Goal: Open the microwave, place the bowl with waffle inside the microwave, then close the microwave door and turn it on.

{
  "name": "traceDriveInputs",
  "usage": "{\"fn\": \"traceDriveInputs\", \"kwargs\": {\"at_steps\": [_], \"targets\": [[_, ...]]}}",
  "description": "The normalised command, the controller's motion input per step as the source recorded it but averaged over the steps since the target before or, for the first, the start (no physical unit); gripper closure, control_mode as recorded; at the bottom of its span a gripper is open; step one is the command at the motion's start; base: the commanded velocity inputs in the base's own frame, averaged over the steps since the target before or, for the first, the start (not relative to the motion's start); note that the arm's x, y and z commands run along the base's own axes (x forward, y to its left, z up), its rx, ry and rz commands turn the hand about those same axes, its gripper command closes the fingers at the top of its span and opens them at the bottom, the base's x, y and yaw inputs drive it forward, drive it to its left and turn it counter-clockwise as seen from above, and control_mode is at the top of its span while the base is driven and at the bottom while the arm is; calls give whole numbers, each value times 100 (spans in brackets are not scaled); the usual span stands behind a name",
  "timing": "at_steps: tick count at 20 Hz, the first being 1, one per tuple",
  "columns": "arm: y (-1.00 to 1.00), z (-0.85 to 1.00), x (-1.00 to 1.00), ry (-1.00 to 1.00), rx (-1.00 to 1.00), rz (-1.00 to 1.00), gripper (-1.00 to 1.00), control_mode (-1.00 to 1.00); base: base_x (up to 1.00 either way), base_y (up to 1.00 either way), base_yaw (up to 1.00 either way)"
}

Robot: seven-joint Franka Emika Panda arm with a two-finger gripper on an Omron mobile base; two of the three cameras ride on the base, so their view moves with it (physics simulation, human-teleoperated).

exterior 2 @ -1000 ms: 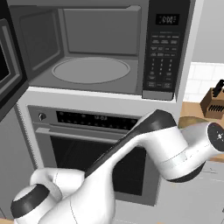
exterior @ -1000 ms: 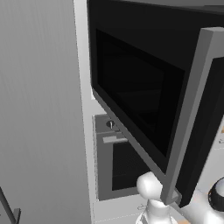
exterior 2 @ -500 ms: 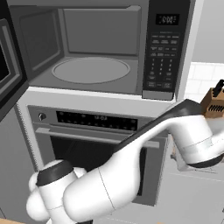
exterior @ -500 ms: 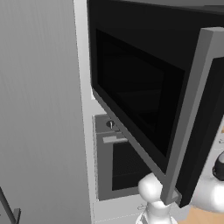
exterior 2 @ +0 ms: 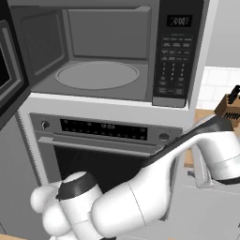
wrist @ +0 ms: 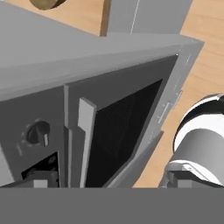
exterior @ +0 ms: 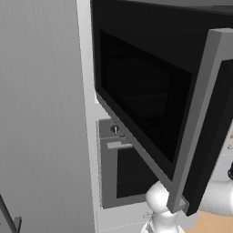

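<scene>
STEP 1 done: microwave door (exterior: 150, 109) swung wide open, microwave (exterior 2: 108, 51) cavity empty | my gripper (wrist: 105, 181): low beside oven (exterior 2: 98, 150), jaw state cannot tell, nothing seen held | LEFT: fetch bowl with waffle, load, close, start.

- The microwave door (exterior: 154, 104) swings out so far it covers most of the oven (exterior: 119, 168) in the left base view, and the top edge chops it off.
- Knife block (exterior 2: 228, 107) gets cut by the right edge.
- Keypad (exterior 2: 172, 65) labels are too tiny to read.
- Can't tell how the gripper's jaws stand.
</scene>
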Motion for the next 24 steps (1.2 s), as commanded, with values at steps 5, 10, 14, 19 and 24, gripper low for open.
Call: {"fn": "traceDriveInputs", "kwargs": {"at_steps": [5,10,14,19,24], "targets": [[34,-57,6,0,0,-5,-100,-100,0,0,0],[49,-23,7,-2,0,-12,-100,-100,0,0,0],[-1,4,35,0,1,-17,-100,-100,0,0,0],[-30,0,40,3,0,-9,-100,-100,0,0,0],[-14,0,1,1,0,0,-100,-100,0,0,0]]}}
